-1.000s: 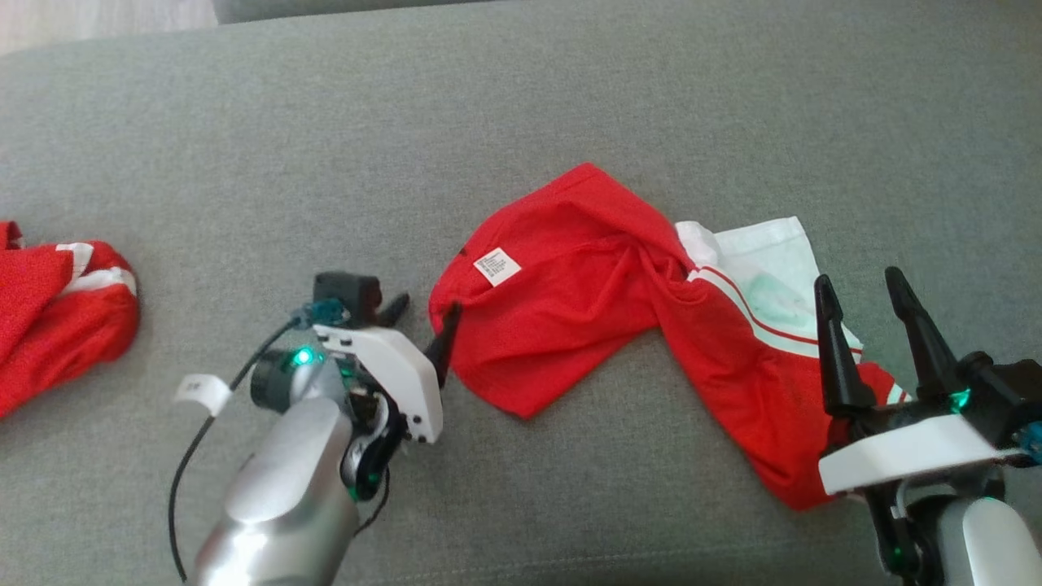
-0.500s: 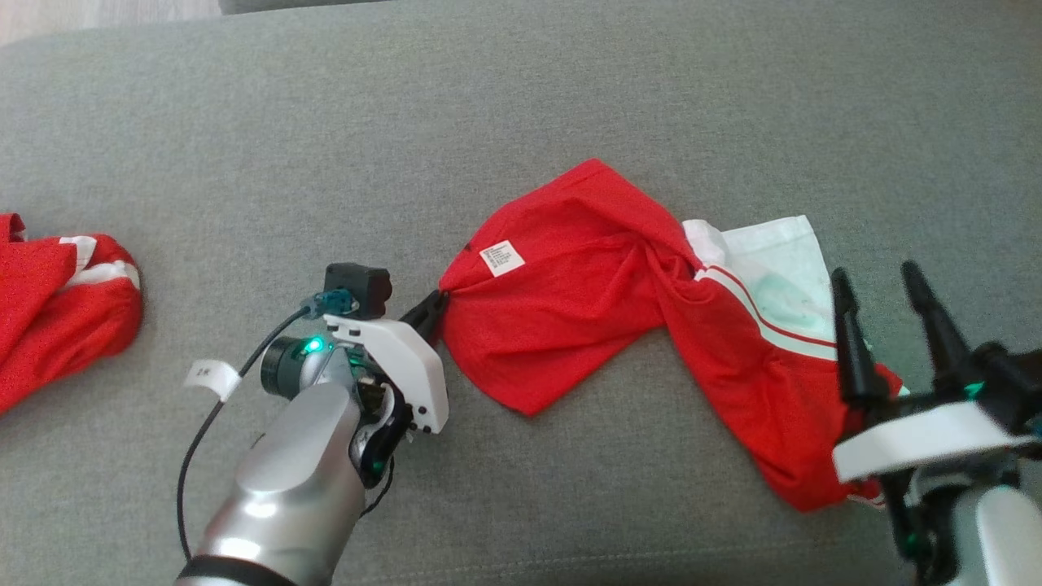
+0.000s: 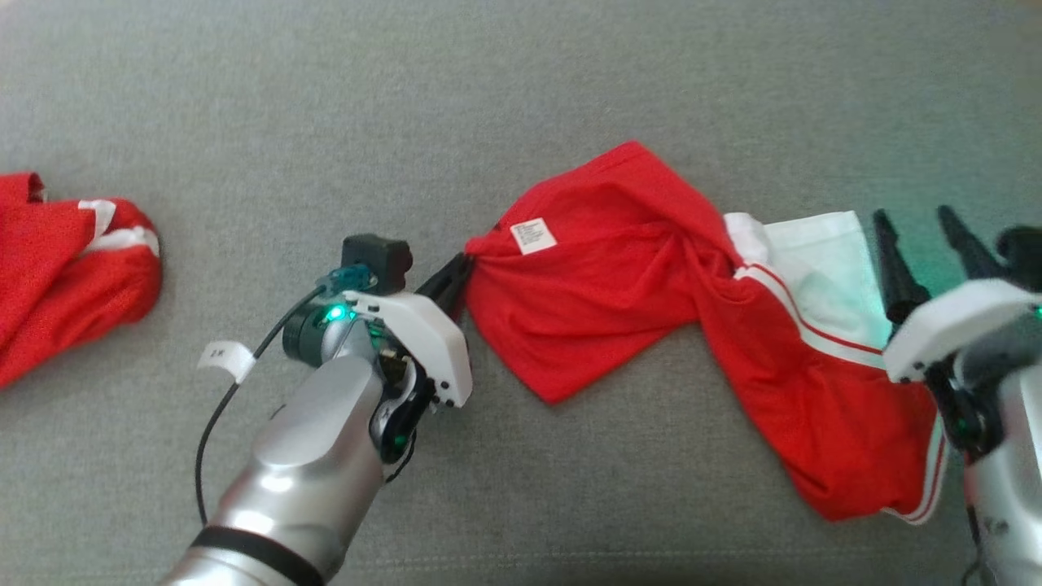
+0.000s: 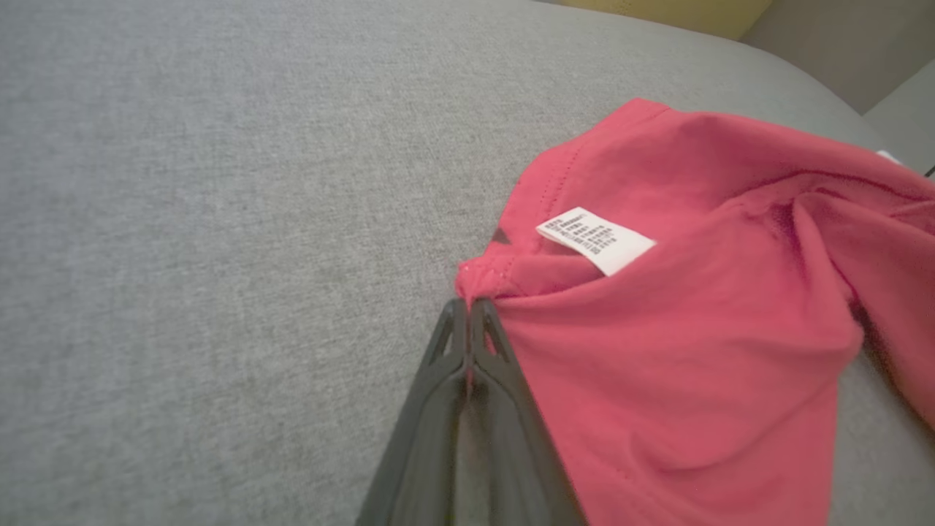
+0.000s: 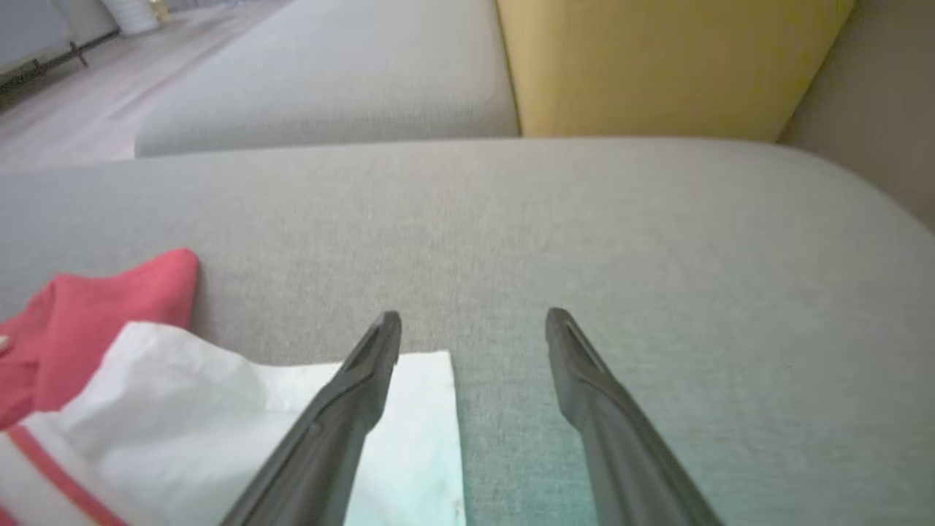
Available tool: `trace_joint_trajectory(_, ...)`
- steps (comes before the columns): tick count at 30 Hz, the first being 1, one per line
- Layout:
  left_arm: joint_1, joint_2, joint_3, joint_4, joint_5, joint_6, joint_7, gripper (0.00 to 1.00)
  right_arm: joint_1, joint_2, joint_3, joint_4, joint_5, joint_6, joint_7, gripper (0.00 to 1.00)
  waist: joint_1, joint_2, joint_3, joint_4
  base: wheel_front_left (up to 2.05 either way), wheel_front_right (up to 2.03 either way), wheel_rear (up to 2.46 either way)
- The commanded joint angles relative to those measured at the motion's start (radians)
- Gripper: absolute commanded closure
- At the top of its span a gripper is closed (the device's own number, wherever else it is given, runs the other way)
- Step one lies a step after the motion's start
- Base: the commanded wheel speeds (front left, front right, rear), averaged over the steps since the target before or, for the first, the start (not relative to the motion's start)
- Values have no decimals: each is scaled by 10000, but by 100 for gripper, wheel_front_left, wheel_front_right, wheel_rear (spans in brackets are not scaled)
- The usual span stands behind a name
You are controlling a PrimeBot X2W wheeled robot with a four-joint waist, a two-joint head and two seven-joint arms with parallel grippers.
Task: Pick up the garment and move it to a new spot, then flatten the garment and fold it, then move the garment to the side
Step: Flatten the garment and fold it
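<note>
**Left edge, head view.** A second red cloth [image 3: 73, 268] with white stripes lies bunched on the grey upholstered seat [image 3: 326, 106], well apart from everything else.

**Lower left to centre.** The silver forearm [image 3: 309, 456] rises toward the left gripper [image 3: 462, 267]. Its fingers are pressed together on a pinch of the garment [image 3: 627, 285] at its leftmost red edge. In the left wrist view the two dark fingers [image 4: 431, 387] meet with no gap, and a small gather of red fabric sits at their tips. The white care label [image 4: 595, 239] lies just up and right of the tips.

**Centre to right, head view.** The garment stretches across the seat from the centre of the frame toward the lower right corner and is twisted at its middle. It is red for most of its length, with a white panel [image 3: 822, 252] at the upper right and white-and-red stripes along its right border.

**Right edge.** The right gripper [image 3: 912, 218] stands at the right border of the white panel, its fingers wide apart with nothing between them. In the right wrist view the left-hand finger [image 5: 343, 409] overlies the white cloth and the other is over bare seat. Whether either touches cannot be told. A yellow cushion [image 5: 657, 66] stands at the top of that frame, behind the seat.
</note>
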Motion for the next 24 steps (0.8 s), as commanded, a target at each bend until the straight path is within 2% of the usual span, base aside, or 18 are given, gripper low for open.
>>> trace_joint_trajectory(1, -505, 133, 171, -317, -95, 80, -147, 100, -487, -290, 359, 75, 138, 75, 309, 0, 0, 0, 202, 128, 0, 0, 0)
trace_joint_trajectory(5, -659, 133, -83, -371, -268, 187, -314, 100, -1117, -520, 918, 1087, 464, 75, 1167, 0, 0, 0, 441, 231, 0, 0, 0)
trace_joint_trajectory(11, -745, 132, -317, -267, -522, 259, -541, 100, -1629, -832, 1815, 1877, 1436, 75, 2264, 0, 0, 0, 548, 281, 0, 0, 0)
trace_joint_trajectory(12, -751, 132, -335, -230, -557, 271, -566, 100, -1662, -886, 1931, 1905, 1612, 75, 2390, 55, 0, 0, 546, 270, 0, 0, 0)
trace_joint_trajectory(14, -785, 132, -314, -169, -618, 303, -672, 100, -1702, -967, 2053, 1969, 1952, 75, 2591, 100, 0, 0, 553, 221, 0, 0, 0)
trace_joint_trajectory(16, -840, 141, -264, -126, -626, 331, -839, 100, -1780, -1065, 2150, 1802, 2204, 75, 2309, 100, 0, 0, 520, 159, 0, 0, 0)
trace_joint_trajectory(19, -942, 279, -78, -229, -611, 420, -1153, 100, -1939, -1251, 2014, 1424, 2260, 75, 1174, 100, 0, 0, 416, 59, 0, 0, 0)
trace_joint_trajectory(22, -1005, 575, 249, -659, -591, 557, -1378, 100, -2058, -1313, 1714, 967, 2216, 75, 74, 100, 0, 0, 155, -32, 0, 0, 0)
trace_joint_trajectory(23, -1005, 575, 249, -659, -591, 557, -1378, 100, -2058, -1313, 1714, 967, 2216, 75, 74, 100, 0, 0, 155, -32, 0, 0, 0)
trace_joint_trajectory(24, -1028, 855, 529, -1202, -547, 676, -1457, 100, -2101, -1364, 1372, 545, 2068, 75, -497, 100, 0, 0, -73, -80, 0, 0, 0)
